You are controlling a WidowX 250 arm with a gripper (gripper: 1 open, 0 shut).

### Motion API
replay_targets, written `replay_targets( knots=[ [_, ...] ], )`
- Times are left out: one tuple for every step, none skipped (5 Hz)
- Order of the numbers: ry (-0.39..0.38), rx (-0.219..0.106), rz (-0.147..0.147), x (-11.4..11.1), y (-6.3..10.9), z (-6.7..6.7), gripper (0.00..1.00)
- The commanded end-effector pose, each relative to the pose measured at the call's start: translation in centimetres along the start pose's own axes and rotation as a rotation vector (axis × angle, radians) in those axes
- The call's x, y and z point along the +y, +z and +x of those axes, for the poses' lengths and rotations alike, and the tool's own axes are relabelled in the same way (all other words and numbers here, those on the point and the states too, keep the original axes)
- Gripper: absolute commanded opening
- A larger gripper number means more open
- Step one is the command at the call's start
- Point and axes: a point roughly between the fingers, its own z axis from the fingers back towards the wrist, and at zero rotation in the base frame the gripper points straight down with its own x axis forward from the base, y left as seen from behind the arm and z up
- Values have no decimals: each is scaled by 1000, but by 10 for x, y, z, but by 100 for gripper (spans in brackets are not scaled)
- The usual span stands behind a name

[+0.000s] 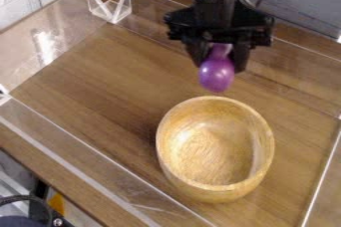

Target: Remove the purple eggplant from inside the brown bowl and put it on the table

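Holding the purple eggplant (217, 70) in the gripper (218, 60), I am seeing the jaws pinched narrowly on its upper end, so it is hanging clear in the air. The brown bowl (170, 121) is sitting below the hand and nearer me on the table (94, 82).

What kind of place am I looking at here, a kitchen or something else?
Probably a robot test bench, not a kitchen: a wood-grain table fenced by clear acrylic walls, a wooden bowl, and a robot hand holding a toy eggplant.

Gripper (217, 54) grips eggplant (217, 71) above bowl (214, 149)
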Motion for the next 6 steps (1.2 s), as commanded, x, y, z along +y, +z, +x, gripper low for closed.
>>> replay_targets(
  knots=[
    [-34, -104, -10, -1, 9, 27, 0],
    [-78, -135, -6, -1, 13, 37, 0],
    [-65, -166, 33, 2, 20, 57, 0],
    [-52, -182, 57, -2, 24, 72, 0],
    [-78, -172, 60, -16, -1, 63, 0],
    [-108, -163, 71, -30, -29, 55, 0]
  ],
)
